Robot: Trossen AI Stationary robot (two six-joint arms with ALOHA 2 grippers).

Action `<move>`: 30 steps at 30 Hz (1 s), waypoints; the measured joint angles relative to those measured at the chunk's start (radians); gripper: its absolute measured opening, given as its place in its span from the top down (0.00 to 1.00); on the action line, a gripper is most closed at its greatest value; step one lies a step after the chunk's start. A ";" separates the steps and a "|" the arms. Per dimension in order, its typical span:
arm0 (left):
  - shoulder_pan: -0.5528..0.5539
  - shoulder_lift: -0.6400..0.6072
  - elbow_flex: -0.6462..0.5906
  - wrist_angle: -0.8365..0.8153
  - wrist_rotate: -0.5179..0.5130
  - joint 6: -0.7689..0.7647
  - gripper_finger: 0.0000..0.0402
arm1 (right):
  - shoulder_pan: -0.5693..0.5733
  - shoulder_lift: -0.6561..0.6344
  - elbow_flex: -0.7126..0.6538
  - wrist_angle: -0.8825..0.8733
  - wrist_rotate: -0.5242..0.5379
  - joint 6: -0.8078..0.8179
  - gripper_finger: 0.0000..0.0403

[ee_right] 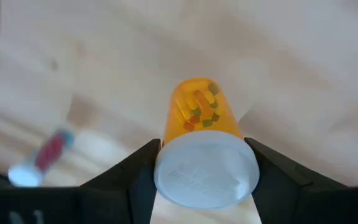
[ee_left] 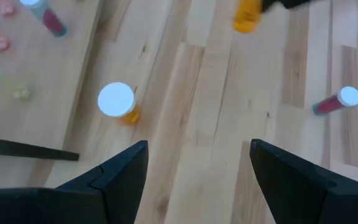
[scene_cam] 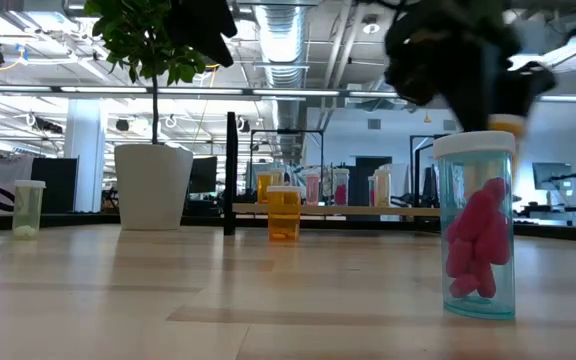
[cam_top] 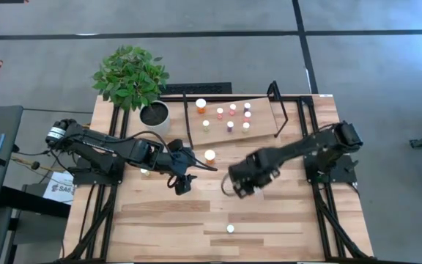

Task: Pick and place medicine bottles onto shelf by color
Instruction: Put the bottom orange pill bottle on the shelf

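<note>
Orange bottle (ee_right: pixel 199 118) clamped in the right pincer (ee_right: pixel 205 165) over bare planks; left pincer (ee_left: pixel 197 165) spread wide.

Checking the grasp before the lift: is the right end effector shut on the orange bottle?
Yes, shut on it: the right end effector has both fingers against the white cap of the orange bottle.

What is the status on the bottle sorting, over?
Right hand shut on orange bottle, above mid-table. Left hand open, empty, over table. Shelf holds several bottles. Nothing blocking.
</note>
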 joint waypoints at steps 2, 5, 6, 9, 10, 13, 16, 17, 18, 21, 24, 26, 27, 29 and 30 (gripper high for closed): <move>0.000 0.000 0.000 -0.004 0.000 0.004 0.34 | -0.057 0.000 0.034 -0.056 0.031 -0.065 0.43; 0.000 0.000 0.000 -0.013 -0.001 0.024 0.34 | -0.141 0.000 0.082 -0.112 0.071 -0.150 0.43; 0.000 0.000 0.000 -0.012 -0.001 0.034 0.34 | -0.168 0.000 0.098 -0.121 0.082 -0.177 0.43; 0.006 0.000 0.000 -0.012 -0.001 0.059 0.34 | -0.246 0.000 0.130 -0.143 0.106 -0.257 0.43; 0.011 0.000 0.000 -0.011 0.000 0.066 0.34 | -0.273 0.000 0.140 -0.158 0.111 -0.284 0.43; 0.039 0.000 0.000 -0.011 0.001 0.089 0.34 | -0.344 0.000 0.153 -0.201 0.119 -0.362 0.43; 0.085 0.000 0.000 -0.004 0.002 0.125 0.34 | -0.406 0.000 0.155 -0.249 0.140 -0.441 0.43; 0.105 0.000 0.000 -0.004 0.007 0.132 0.34 | -0.425 0.000 0.155 -0.263 0.152 -0.467 0.43; 0.125 0.000 0.000 -0.003 0.014 0.137 0.34 | -0.442 0.000 0.155 -0.274 0.165 -0.495 0.43; 0.195 0.000 0.000 0.009 0.032 0.166 0.34 | -0.499 0.000 0.155 -0.279 0.191 -0.570 0.43; 0.265 0.000 0.000 0.034 0.063 0.186 0.34 | -0.559 0.000 0.155 -0.280 0.220 -0.634 0.43; 0.309 0.000 0.000 0.050 0.087 0.193 0.34 | -0.598 0.000 0.155 -0.282 0.241 -0.675 0.43; 0.329 0.000 0.000 0.063 0.098 0.199 0.34 | -0.616 0.002 0.155 -0.281 0.247 -0.695 0.43; 0.364 0.000 0.000 0.085 0.119 0.204 0.34 | -0.652 0.005 0.153 -0.277 0.249 -0.729 0.43; 0.379 0.000 0.000 0.093 0.126 0.204 0.34 | -0.668 0.005 0.150 -0.273 0.249 -0.747 0.43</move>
